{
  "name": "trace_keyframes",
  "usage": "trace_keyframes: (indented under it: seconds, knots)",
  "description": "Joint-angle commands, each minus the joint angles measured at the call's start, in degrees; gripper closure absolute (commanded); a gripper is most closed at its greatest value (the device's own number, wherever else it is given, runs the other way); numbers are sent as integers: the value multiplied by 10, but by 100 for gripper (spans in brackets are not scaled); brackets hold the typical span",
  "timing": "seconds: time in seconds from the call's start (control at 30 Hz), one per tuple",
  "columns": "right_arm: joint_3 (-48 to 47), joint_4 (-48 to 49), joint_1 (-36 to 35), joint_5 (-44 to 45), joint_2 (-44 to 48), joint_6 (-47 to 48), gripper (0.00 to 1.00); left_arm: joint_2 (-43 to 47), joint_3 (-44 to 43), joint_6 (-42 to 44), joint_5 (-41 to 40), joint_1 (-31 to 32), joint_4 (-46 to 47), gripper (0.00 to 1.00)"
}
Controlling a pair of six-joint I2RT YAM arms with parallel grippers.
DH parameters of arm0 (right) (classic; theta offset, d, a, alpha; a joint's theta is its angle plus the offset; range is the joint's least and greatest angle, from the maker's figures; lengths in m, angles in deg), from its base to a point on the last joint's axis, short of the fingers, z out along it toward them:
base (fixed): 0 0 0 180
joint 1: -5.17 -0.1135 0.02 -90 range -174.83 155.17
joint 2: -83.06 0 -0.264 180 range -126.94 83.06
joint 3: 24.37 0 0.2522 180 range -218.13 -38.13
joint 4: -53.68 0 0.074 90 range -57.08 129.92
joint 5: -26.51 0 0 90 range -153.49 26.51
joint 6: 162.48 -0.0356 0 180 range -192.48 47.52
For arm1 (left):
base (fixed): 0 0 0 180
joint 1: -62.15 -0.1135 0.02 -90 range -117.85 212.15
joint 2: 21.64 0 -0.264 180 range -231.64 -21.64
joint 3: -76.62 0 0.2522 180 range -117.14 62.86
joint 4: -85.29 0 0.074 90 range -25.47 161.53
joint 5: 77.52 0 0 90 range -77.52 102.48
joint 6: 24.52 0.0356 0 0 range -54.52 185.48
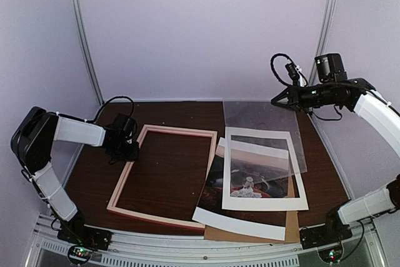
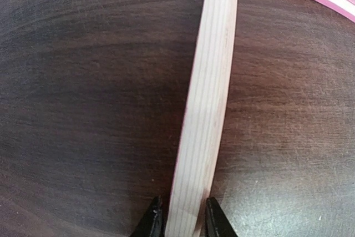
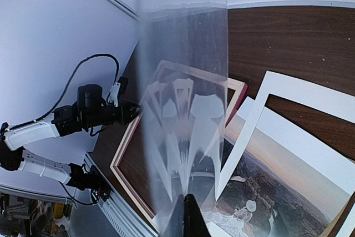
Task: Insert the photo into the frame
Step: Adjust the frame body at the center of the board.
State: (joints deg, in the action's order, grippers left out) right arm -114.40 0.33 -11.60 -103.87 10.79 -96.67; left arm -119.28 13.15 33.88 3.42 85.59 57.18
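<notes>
- Frame (image 1: 127, 170) lies flat on the left of the table (image 1: 169, 114).
- Clear sheet (image 1: 262, 117) is raised far right, right gripper (image 3: 186, 215) clamped on its edge.
- Photo (image 1: 214, 186) lies right of the frame, partly under the white mat (image 1: 265, 203).
- Left gripper (image 2: 184, 221) pinches the frame's left rail.

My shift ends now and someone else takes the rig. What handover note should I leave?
Left gripper: shut on the left rail of the frame, which lies flat on the table.
Right gripper: shut on a clear sheet, held up above the table.
The photo: right of the frame, partly under the white mat, on the brown board.
Done: the frame is empty.
Left: put the photo into the frame.
</notes>
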Motion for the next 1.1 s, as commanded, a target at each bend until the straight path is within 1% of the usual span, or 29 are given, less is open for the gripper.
trace_keyframes:
  seconds: [0.0,0.23,0.5,0.73,0.87,1.07]
  knots:
    - [-22,14,-14,18,-13,2,100,-16,4,-38,55,38,-94,94]
    - [-49,37,-57,21,-43,-24,100,8,9,-22,53,1,-107,99]
    - [-127,67,-131,39,-110,-50,100,30,26,-6,46,-30,-119,100]
    - [-198,105,-185,41,-193,-81,100,73,63,0,57,-80,-108,100]
    - [-235,141,-225,44,-247,-115,100,86,64,0,62,-89,-110,100]
    - [-282,170,-271,80,-305,-152,100,103,75,4,71,-110,-105,100]
